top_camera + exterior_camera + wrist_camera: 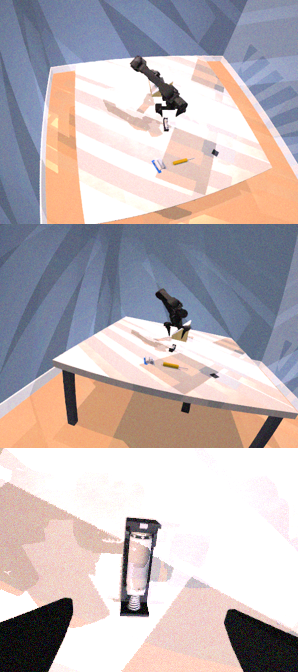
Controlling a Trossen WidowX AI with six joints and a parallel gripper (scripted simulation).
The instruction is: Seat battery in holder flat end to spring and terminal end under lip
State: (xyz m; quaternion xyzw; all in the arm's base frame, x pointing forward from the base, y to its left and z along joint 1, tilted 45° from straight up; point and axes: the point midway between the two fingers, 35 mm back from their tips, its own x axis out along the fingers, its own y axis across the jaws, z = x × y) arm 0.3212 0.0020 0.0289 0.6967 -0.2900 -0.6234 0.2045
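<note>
Battery (166, 123) (174, 347) (138, 565): lies lengthwise inside the holder (166, 130) (171, 350) (134, 612), near the middle of the top and wrist frames, and just right of and below the middle of the exterior frame. In the wrist frame, runs nearly upright and looks in line with the holder's long sides. Meets the spring (133, 602) at the lower end; reaches up to the lip (142, 525) at the upper end, with dark marks just below that edge. Too small to tell how far the terminal goes under, or whether fully flat.

Released, with nothing between the fingers of the gripper (169, 115) (176, 337) (150, 607). Spread wide, with fingertips in the lower left and lower right of the wrist frame, apart from battery and holder. Just above the holder in the top and exterior frames, at the end of the dark arm (154, 77) (172, 303).

Below centre in the top frame: a blue-sided object (156, 166) (145, 361), with a yellow screwdriver (180, 161) (170, 365) just to its right, shaft pointing right. Farther right, near a dark square (215, 152) (214, 375), flat on the bench (119, 186) (119, 380). Beside the arm, above the holder in both outer frames: a tan panel (158, 94) (179, 335), partly hidden.
</note>
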